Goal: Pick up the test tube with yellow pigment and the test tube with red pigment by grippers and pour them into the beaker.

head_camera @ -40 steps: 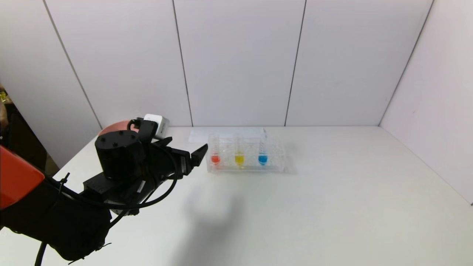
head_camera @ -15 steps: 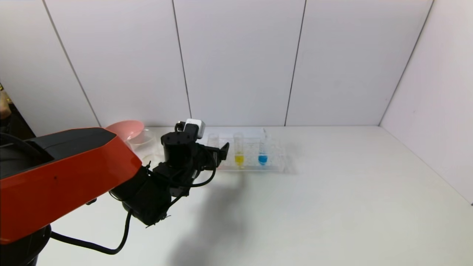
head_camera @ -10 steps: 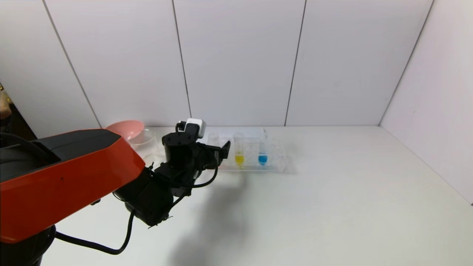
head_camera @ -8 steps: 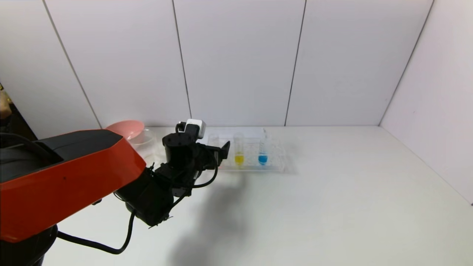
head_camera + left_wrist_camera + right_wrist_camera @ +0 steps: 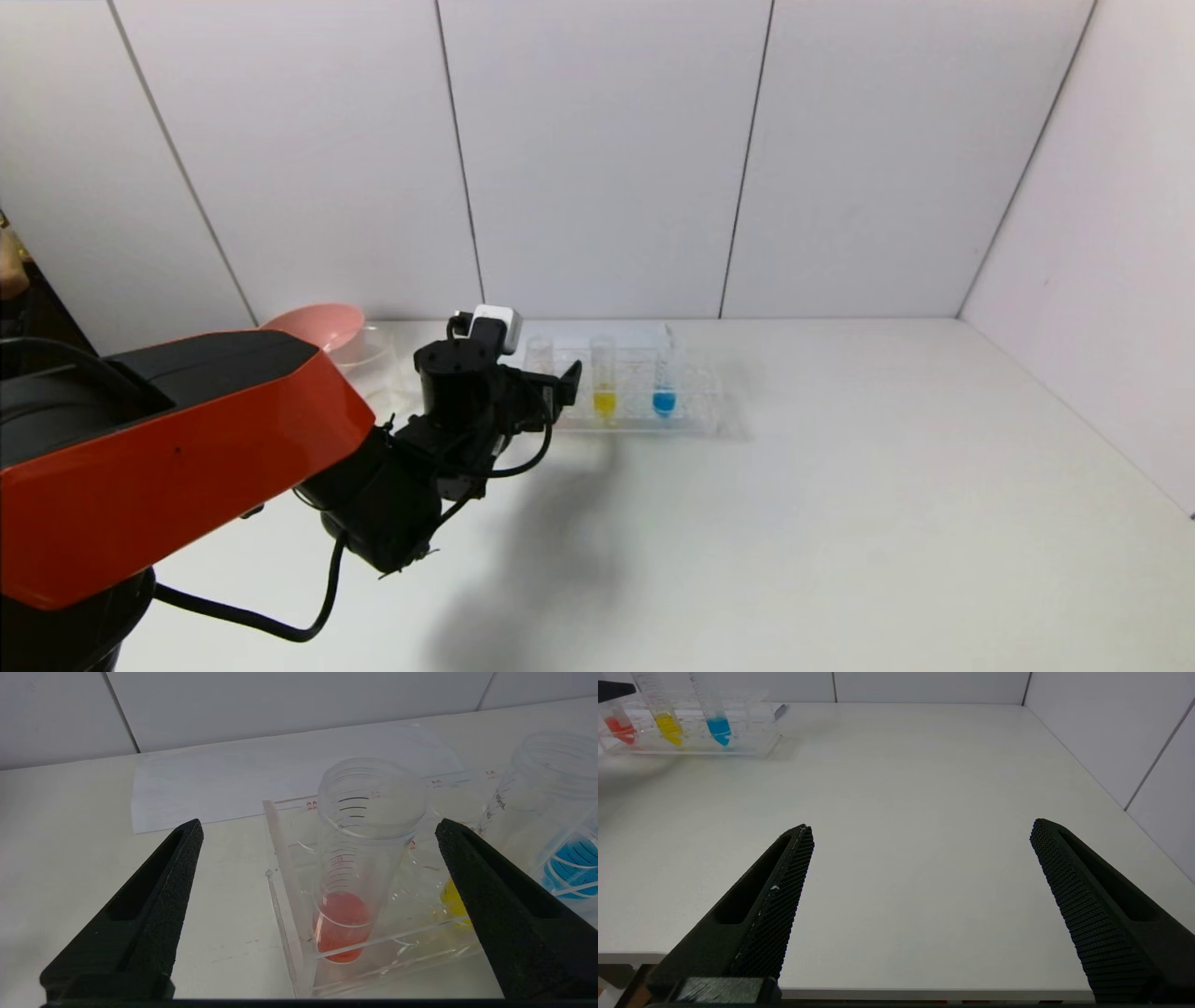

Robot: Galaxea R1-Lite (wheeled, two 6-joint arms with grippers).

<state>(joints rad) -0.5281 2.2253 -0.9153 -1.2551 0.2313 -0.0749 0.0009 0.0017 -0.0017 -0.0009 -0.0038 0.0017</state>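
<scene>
Now the left gripper has advanced, jaws wide, to straddle the test tube with red pigment, upright in the clear rack beside the test tube with yellow pigment; closing comes next. Right gripper idles, spread, well apart.

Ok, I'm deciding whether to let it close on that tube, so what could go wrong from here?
1. The left gripper is open around the test tube with red pigment, but one finger sits close to the test tube with yellow pigment and may knock it.
2. Pulling at a tilt could drag the clear rack.
3. The open-topped tube could spill if squeezed off-centre.
</scene>
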